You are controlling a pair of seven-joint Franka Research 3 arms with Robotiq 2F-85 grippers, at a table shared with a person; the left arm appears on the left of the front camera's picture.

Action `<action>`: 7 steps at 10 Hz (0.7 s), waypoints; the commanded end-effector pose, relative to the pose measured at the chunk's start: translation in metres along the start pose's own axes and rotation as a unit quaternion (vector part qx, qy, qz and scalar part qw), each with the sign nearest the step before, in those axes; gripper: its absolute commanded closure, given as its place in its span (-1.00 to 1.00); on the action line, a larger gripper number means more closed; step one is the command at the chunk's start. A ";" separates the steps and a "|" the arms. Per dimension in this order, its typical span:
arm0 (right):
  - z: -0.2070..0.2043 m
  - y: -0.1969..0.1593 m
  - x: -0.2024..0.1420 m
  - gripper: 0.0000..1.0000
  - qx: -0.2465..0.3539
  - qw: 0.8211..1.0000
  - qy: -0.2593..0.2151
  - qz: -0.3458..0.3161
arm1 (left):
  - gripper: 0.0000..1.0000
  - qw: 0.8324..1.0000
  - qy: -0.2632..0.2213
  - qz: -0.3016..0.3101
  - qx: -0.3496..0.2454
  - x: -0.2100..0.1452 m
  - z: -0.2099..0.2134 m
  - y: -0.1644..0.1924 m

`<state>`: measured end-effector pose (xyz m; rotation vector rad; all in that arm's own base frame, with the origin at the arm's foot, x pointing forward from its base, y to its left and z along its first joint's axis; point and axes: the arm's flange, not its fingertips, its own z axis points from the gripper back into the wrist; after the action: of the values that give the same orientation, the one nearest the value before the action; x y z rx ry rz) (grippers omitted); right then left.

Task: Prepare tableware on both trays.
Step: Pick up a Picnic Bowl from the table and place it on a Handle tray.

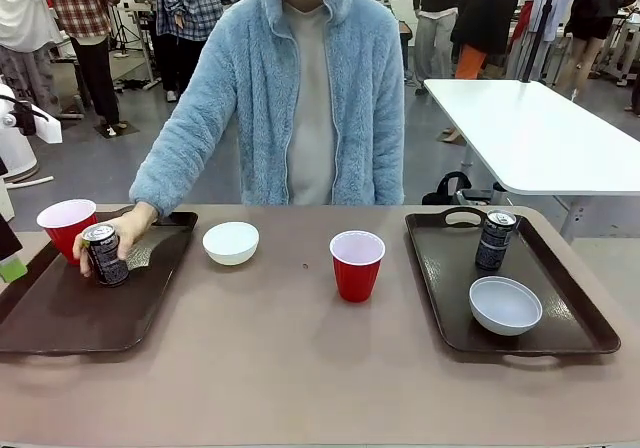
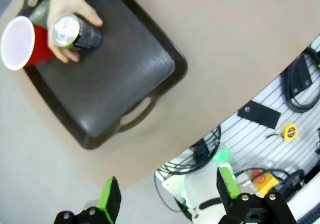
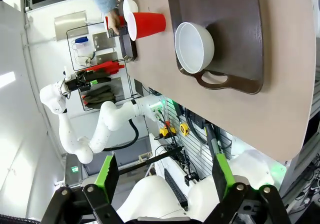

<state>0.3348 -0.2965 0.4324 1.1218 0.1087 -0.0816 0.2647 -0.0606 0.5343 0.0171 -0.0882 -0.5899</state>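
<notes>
- While the person's hand [image 1: 125,230] closes around the held can [image 1: 104,255] at the left of the front view, you can see that can inside the left tray [image 1: 60,318], just beside the corner cup [image 1: 66,226]
- Corner cup: red with a white inside, upright at the tray's far left corner, close against the hand; you cannot tell whether they touch
- Loose bowl [image 1: 231,242]: white, on the bare surface [image 1: 300,378] just right of the left tray, left of centre in the frame
- Middle cup [image 1: 356,265]: red, upright on the surface near the centre of the frame, between the two trays and apart from the loose bowl
- Right tray [image 1: 575,313]: at the right of the frame, it carries the standing can [image 1: 496,240] near its far end and the tray bowl [image 1: 505,304] closer to the lower edge, the two apart
- Left gripper [image 2: 167,179]: in the left wrist view your fingers [image 2: 109,201] stand wide apart with nothing between them, high above the surface; the left tray lies in the upper left of that frame, with the hand, the held can and the corner cup at its top corner
- Right gripper [image 3: 164,159]: in the right wrist view your fingers [image 3: 107,174] are likewise spread and empty, out beyond the surface's edge; the right tray with the tray bowl sits in the upper right of that frame, and the middle cup is just left of it
</notes>
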 end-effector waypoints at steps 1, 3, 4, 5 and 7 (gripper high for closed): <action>-0.001 0.003 -0.003 -0.95 0.000 1.000 -0.002 -0.006 | -1.00 1.000 -0.008 0.010 -0.009 0.013 -0.013 0.000; -0.001 0.003 -0.003 -0.95 0.000 1.000 -0.002 -0.006 | -1.00 0.999 -0.031 0.034 -0.005 0.043 -0.023 -0.004; -0.001 0.003 -0.003 -0.95 0.000 1.000 -0.002 -0.006 | -1.00 0.998 -0.041 0.043 0.001 0.067 -0.031 -0.009; -0.001 0.003 -0.003 -0.95 0.000 1.000 -0.002 -0.006 | -1.00 0.998 -0.044 0.054 0.007 0.091 -0.040 -0.014; -0.001 0.003 -0.003 -0.95 0.000 1.000 -0.002 -0.006 | -1.00 0.994 -0.045 0.102 0.022 0.147 -0.070 -0.020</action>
<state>0.3346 -0.2966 0.4329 1.1213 0.1075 -0.0815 0.3527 -0.1405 0.4811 0.0034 -0.1889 -0.4523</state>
